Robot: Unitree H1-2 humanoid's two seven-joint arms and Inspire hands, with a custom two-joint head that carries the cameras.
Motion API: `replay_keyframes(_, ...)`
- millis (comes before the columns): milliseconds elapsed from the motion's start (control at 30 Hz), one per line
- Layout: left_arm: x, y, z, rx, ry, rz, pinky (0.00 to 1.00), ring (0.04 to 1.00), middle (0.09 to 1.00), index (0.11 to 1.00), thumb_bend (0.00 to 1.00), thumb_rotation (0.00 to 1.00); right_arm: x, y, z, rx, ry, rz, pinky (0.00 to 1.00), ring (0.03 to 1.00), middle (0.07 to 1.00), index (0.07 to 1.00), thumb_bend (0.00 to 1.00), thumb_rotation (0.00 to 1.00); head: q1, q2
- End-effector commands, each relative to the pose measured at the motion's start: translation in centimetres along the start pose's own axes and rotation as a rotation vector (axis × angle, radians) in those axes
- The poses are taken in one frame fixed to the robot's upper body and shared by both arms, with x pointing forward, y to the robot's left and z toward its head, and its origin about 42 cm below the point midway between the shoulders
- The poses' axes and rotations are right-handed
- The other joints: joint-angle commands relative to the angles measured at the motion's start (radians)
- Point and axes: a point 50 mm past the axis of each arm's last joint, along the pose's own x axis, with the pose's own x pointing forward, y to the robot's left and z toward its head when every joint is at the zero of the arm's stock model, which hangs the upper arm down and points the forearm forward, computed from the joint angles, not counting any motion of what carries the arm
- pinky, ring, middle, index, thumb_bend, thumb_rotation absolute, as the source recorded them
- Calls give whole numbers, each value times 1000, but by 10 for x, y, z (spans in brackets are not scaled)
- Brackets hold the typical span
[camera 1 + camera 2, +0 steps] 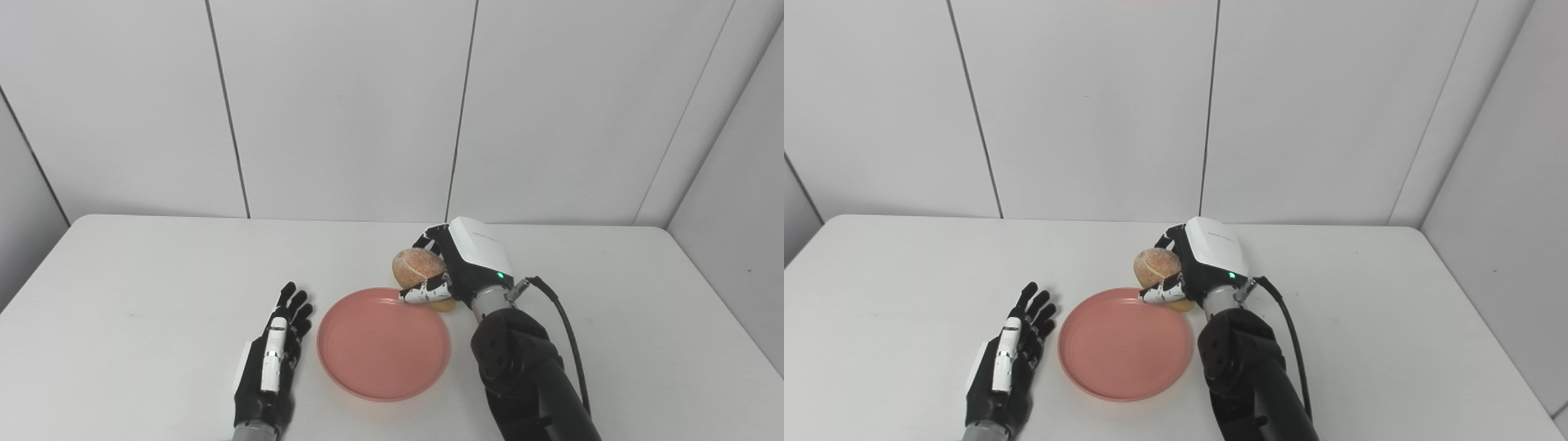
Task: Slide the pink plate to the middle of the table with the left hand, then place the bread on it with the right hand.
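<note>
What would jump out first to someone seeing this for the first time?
The pink plate in the middle of the white table, with nothing on it. At its far right edge the right hand grips a round bread roll. The left hand lies open just left of the plate.

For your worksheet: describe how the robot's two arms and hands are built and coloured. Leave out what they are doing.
The left hand is black with a white strip along one of its fingers and a grey wrist. The right hand has a white back plate with a small green light, black-and-white fingers, a grey metal wrist, a black cable and a bulky black forearm.
</note>
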Motion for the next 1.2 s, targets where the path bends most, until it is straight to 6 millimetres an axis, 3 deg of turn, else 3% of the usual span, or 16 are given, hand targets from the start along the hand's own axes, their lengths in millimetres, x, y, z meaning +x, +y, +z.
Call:
replay_keyframes(0,-3,-9,-8,-10,20,3,962,943,953,940,407,1000,0,-14,18,-11,-83,-63,183,261,369,490,503,134,15,3)
replay_keyframes(133,-2,-13,-8,-5,25,3,961,942,954,944,421,1000,-3,-4,27,-36,-110,-32,186,267,373,489,503,136,40,10)
replay_keyframes(333,-1,-21,-7,-19,21,15,941,931,942,931,423,1000,-5,10,36,-47,-140,33,279,363,461,491,500,140,69,21)
replay_keyframes(633,1,-32,-6,-19,21,16,964,943,945,937,422,1000,-4,29,42,-57,-152,79,249,336,440,489,503,138,116,35)
replay_keyframes(1167,1,-37,-2,-20,19,25,969,938,946,938,409,1000,-13,60,36,-49,-135,164,196,289,412,491,503,133,118,53)
